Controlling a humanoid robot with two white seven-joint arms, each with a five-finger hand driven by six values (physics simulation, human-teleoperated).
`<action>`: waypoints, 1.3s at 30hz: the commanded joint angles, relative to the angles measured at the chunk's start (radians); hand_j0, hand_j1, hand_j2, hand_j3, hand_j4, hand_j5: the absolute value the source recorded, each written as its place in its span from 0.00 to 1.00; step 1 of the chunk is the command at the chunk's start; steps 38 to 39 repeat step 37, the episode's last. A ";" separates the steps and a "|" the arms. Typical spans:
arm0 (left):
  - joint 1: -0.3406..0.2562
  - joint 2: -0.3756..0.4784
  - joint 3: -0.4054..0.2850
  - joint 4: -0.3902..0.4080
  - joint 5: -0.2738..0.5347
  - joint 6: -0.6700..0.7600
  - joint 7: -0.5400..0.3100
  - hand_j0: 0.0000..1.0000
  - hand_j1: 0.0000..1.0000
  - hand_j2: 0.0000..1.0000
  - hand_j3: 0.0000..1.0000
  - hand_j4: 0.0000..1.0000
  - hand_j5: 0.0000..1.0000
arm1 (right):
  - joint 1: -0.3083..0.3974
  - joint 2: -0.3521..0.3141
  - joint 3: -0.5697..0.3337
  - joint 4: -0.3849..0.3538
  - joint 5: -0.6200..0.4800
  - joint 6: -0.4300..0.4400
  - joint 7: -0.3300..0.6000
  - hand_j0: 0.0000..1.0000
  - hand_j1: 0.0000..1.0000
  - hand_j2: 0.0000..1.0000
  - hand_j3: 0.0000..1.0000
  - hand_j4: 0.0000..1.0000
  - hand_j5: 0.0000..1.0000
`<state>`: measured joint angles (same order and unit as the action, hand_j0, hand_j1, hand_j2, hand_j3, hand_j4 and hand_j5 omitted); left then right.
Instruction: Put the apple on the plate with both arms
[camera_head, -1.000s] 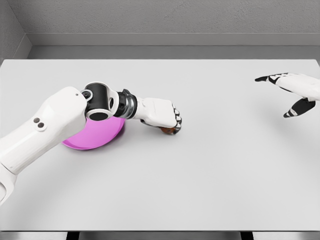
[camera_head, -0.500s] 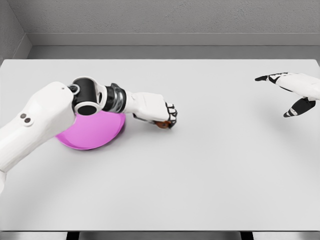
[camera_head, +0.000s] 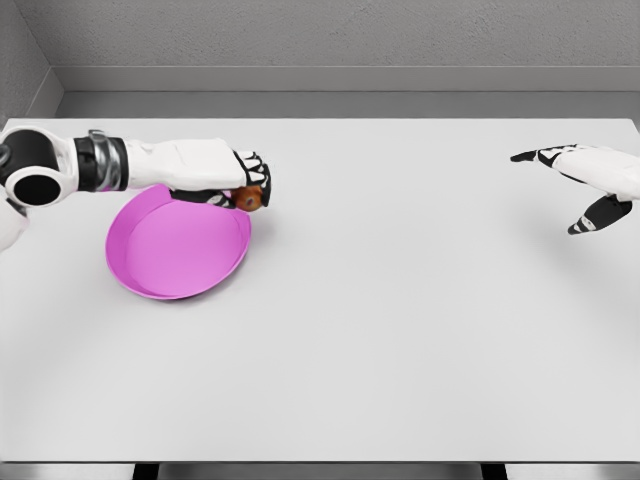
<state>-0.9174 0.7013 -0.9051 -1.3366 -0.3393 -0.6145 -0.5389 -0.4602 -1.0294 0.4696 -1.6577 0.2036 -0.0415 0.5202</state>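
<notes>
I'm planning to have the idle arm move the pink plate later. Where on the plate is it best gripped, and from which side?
Grip the plate at its raised rim on the near right edge, coming from the right. It lies flat, so only the thin rim offers a pinch, and the left hand with the apple crowds the far rim. The right hand is open.

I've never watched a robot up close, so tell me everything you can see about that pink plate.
The plate is round, shallow and glossy magenta, like plastic, with a slightly raised rim. It lies flat on the white table, left of centre, and holds nothing. The left hand hangs over its far rim, fingers closed on the apple; whether it touches the plate is unclear.
</notes>
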 joint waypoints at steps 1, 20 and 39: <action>0.005 0.063 0.017 -0.012 0.019 0.004 0.000 0.27 0.27 0.27 0.27 0.27 0.27 | 0.000 -0.001 0.000 -0.001 -0.001 0.000 0.000 1.00 1.00 1.00 1.00 1.00 1.00; 0.075 0.145 0.060 0.063 0.128 0.004 0.002 1.00 1.00 1.00 1.00 1.00 1.00 | -0.002 -0.001 0.000 -0.004 -0.001 0.000 0.000 1.00 1.00 1.00 1.00 1.00 1.00; 0.161 0.225 0.138 0.154 0.286 0.004 -0.006 1.00 1.00 1.00 1.00 1.00 1.00 | 0.000 -0.008 0.000 -0.005 -0.001 0.000 0.000 1.00 1.00 1.00 1.00 1.00 1.00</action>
